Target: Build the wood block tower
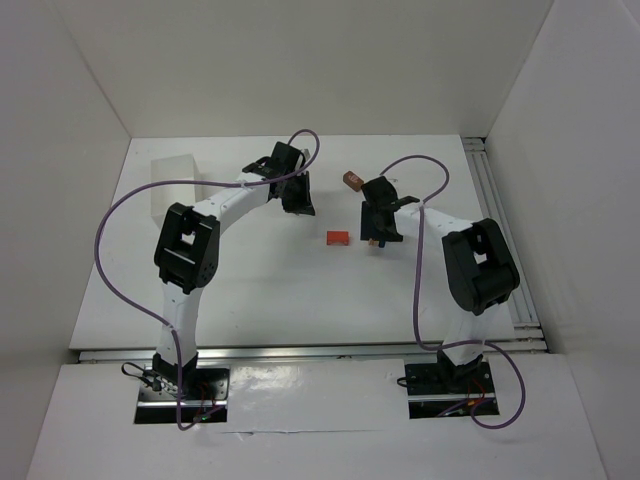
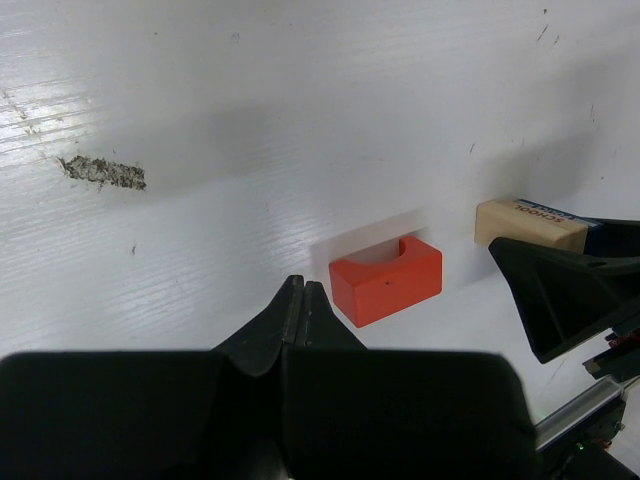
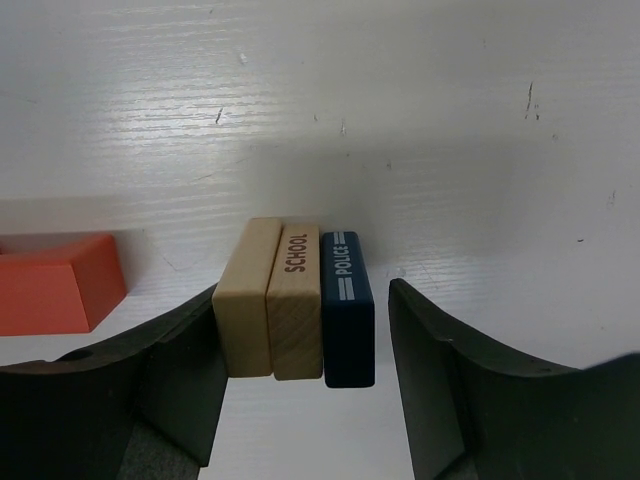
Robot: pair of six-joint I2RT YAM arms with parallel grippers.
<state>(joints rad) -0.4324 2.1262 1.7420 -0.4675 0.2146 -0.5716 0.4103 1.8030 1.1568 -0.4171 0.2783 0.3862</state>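
— Starting with the right end effector (image 3: 302, 300): spread wide, pinching nothing.

— Agreed. Straddling a row of three, though: plain pale block (image 3: 243, 295), SCHOOL block (image 3: 295, 300), blue POLICE block (image 3: 347, 310). Packed face to face, standing on edge on the table (image 3: 450, 120).

— Any contact?

— Touching or all but touching the plain pale block on one side; impossible to tell which. Plain gap beside the blue POLICE block on the other.

— Long axis?

— Pointing straight away from the wrist, parallel to the finger faces. So closing means squeezing across the three thicknesses, not along the lengths. Probably fine for gripping the row as one; likely needs a sideways shift for taking a single block.

— And the left end effector (image 2: 303, 300)?

— Pressed together, empty, hovering just short of the orange-red block (image 2: 385, 280), the one with a half-round notch on top.

— Nearer arm for that one?

— From above, about midway between the two. Also a brown block (image 1: 352, 180) farther back, beside the right wrist. Nothing stacked yet, by the look of it.

— Writing?

— SCHOOL in dark capitals, POLICE in white capitals between white stripes. No brand legible.
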